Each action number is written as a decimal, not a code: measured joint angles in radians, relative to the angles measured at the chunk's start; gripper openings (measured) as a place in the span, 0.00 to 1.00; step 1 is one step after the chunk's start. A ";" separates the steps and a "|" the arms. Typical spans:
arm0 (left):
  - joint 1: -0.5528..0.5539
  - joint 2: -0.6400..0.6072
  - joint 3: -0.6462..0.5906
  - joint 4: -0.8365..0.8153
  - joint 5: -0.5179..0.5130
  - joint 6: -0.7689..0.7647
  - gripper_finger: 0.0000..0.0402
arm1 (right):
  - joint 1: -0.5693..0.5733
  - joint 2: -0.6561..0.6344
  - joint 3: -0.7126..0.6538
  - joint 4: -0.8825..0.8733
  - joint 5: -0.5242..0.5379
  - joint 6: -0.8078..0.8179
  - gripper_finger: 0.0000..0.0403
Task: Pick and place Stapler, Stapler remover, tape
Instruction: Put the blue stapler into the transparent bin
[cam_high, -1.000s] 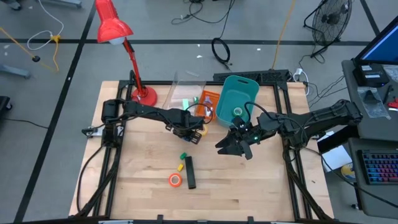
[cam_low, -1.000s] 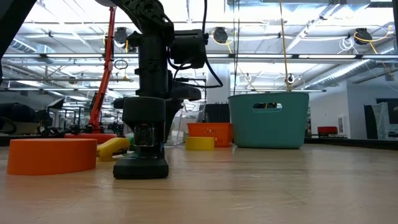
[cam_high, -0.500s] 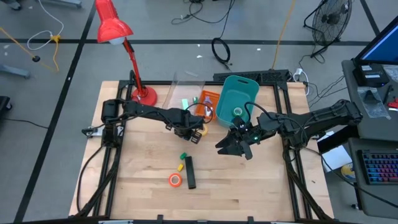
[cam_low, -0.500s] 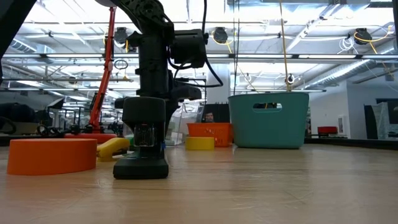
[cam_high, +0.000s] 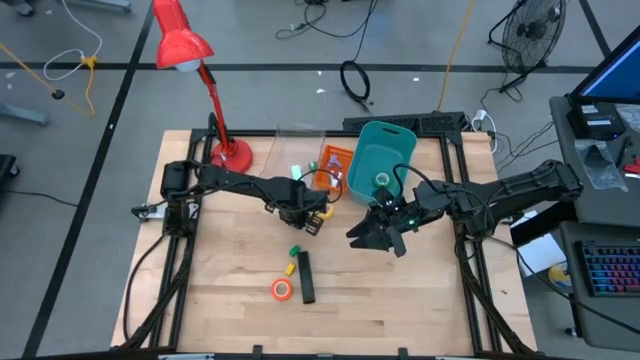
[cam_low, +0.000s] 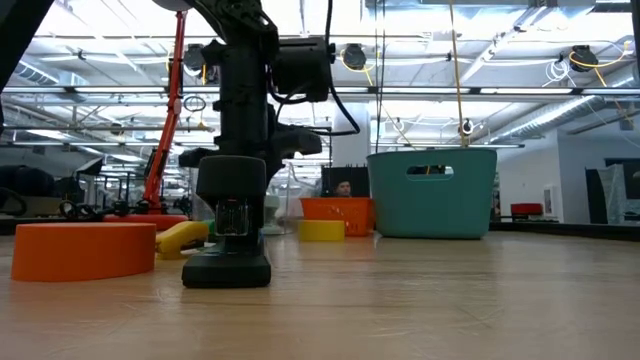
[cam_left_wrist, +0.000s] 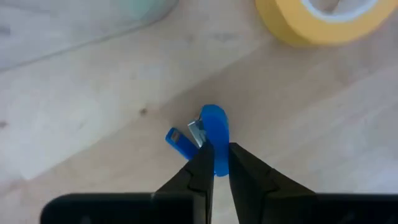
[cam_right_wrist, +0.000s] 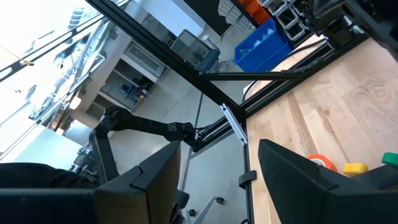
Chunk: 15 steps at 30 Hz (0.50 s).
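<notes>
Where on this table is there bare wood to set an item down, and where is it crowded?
Bare wood: the table's front-left, left of the orange tape roll and black stapler, and the front-right, below the right hand. Crowded: the back middle, around the left hand, orange tray and teal bin.

Robotics lab / workshop floor.
Wooden table (cam_high: 240, 270) on black metal frame, grey floor with loose cables (cam_high: 355, 80) and a fan (cam_high: 530, 35); open ceiling with trusses (cam_low: 520, 75), storage shelving (cam_right_wrist: 134, 87), blue bins (cam_right_wrist: 261, 46), keyboard (cam_high: 605, 270) on side desk.
</notes>
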 joint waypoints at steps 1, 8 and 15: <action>-0.002 0.000 0.002 0.000 -0.003 -0.004 0.10 | 0.000 0.000 0.000 0.000 0.000 0.000 0.52; -0.003 -0.018 0.013 0.007 -0.036 0.002 0.10 | 0.000 0.000 0.000 0.000 0.000 0.000 0.52; 0.005 -0.078 0.018 0.010 -0.062 -0.005 0.10 | 0.000 0.000 0.000 -0.001 0.000 0.001 0.52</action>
